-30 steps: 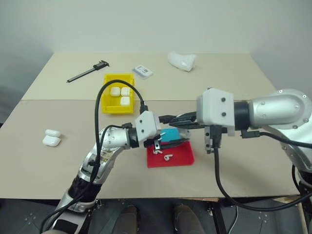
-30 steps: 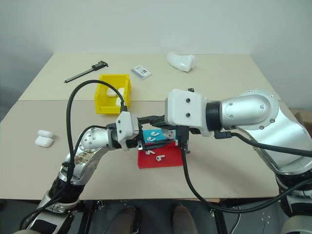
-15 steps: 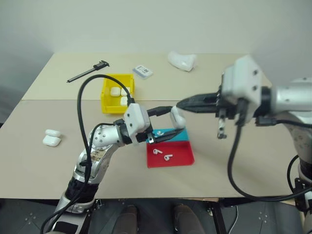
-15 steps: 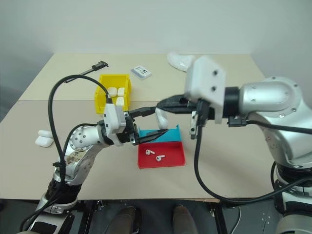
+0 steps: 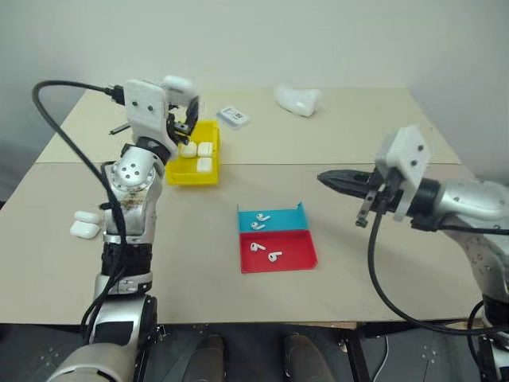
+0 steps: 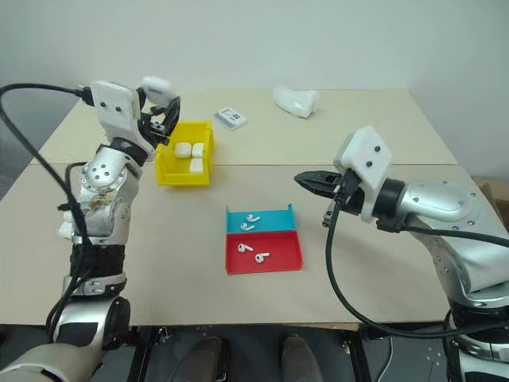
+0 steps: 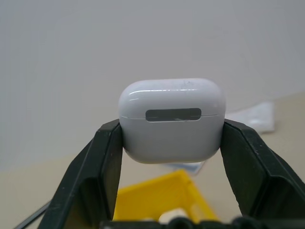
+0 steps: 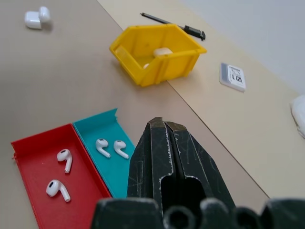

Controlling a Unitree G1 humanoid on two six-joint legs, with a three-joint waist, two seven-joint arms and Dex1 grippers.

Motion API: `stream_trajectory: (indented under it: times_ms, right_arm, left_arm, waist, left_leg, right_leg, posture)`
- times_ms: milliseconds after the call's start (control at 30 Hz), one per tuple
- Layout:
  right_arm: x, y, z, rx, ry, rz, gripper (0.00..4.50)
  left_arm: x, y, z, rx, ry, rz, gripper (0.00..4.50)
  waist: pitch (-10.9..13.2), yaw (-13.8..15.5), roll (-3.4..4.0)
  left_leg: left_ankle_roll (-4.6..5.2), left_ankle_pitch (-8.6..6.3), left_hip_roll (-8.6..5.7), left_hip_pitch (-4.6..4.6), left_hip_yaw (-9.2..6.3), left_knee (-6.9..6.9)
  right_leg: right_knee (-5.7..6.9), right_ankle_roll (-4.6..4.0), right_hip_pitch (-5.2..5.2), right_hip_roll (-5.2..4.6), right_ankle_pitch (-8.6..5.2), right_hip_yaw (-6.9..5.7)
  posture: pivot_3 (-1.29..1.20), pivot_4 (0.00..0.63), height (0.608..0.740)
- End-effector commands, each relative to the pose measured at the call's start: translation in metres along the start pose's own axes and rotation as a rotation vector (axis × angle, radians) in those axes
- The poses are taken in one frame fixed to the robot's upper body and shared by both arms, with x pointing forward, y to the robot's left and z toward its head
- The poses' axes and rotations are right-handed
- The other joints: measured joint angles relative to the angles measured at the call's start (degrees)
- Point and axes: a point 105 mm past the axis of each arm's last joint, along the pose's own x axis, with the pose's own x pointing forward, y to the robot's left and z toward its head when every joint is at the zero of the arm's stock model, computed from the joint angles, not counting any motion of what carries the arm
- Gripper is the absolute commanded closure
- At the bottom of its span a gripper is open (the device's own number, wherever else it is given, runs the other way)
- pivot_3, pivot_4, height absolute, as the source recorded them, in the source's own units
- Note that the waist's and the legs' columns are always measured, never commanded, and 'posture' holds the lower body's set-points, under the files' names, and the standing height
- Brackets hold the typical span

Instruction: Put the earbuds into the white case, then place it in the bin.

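My left gripper [image 7: 171, 124] is shut on the closed white case [image 7: 171, 119], its black fingers [image 7: 107, 157] pressing on both of the case's sides. It holds the case [image 5: 179, 83] raised, above the far left corner of the yellow bin [image 5: 191, 178]. Three white cases lie in the bin. Several earbuds [image 5: 259, 216] lie in a red and blue tray [image 5: 294, 247] at the table's middle, two in each half. To the right of the tray my right gripper [image 5: 322, 178] is shut and holds nothing, pointing left.
An open white case [image 5: 83, 227] lies at the left of the table, partly behind my left arm. At the back lie a black caliper [image 8: 174, 25], a white card [image 5: 233, 117] and a lumpy white wad [image 5: 297, 99].
My left gripper swung the case up and to the left, from over the tray to above the bin. My right gripper came away from the case and drew back right and lower.
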Motion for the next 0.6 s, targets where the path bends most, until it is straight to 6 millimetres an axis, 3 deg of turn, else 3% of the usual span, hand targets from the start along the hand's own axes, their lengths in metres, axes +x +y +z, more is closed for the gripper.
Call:
stream_trajectory:
  times_ms: [33, 167, 333, 533, 600]
  right_arm:
    - [-0.001, -0.004, 0.003, -0.035, 0.001, -0.040, 4.47]
    - [0.001, -0.005, -0.004, -0.032, 0.039, -0.057, 4.47]
    - [0.000, -0.003, -0.007, -0.032, 0.053, -0.066, 4.50]
    - [-0.001, -0.003, -0.010, -0.037, 0.073, -0.078, 4.50]
    - [-0.003, -0.002, -0.012, -0.050, 0.087, -0.077, 4.50]
  left_arm:
    - [0.012, 0.000, -0.002, 0.088, 0.014, 0.044, 1.73]
    - [0.023, -0.005, -0.021, 0.078, 0.082, 0.046, 1.73]
    - [0.031, -0.011, -0.028, 0.049, 0.084, 0.038, 0.07]
    - [0.029, -0.016, -0.016, 0.052, 0.015, -0.012, 0.01]
    - [0.017, -0.023, -0.004, -0.054, -0.059, -0.150, 0.01]
  waist:
    - [0.0, 0.1, 0.00]
    - [0.0, 0.2, -0.03]
    - [0.0, 0.3, -0.03]
    - [0.0, 0.1, -0.03]
    - [0.0, 0.1, -0.03]
  left_leg:
    - [0.00, 0.00, 0.00, -0.06, 0.00, 0.00]
    - [0.00, 0.00, -0.02, -0.17, -0.01, 0.01]
    - [0.00, 0.00, -0.03, -0.21, 0.00, 0.01]
    - [0.00, 0.00, -0.02, -0.20, -0.01, 0.01]
    - [0.00, 0.00, -0.03, -0.20, 0.00, 0.01]
  right_leg:
    - [0.00, 0.00, -0.04, 0.00, 0.00, -0.01]
    - [-0.05, 0.03, -0.08, -0.03, 0.03, -0.06]
    - [-0.10, 0.04, -0.08, -0.05, 0.03, -0.08]
    - [-0.06, 0.04, -0.09, -0.05, 0.03, -0.08]
    - [-0.05, 0.04, -0.09, -0.05, 0.04, -0.08]
  posture:
    - [0.00, 0.150, 0.740]
    - [0.00, 0.150, 0.740]
    - [0.00, 0.150, 0.740]
    - [0.00, 0.150, 0.740]
    - [0.00, 0.150, 0.740]
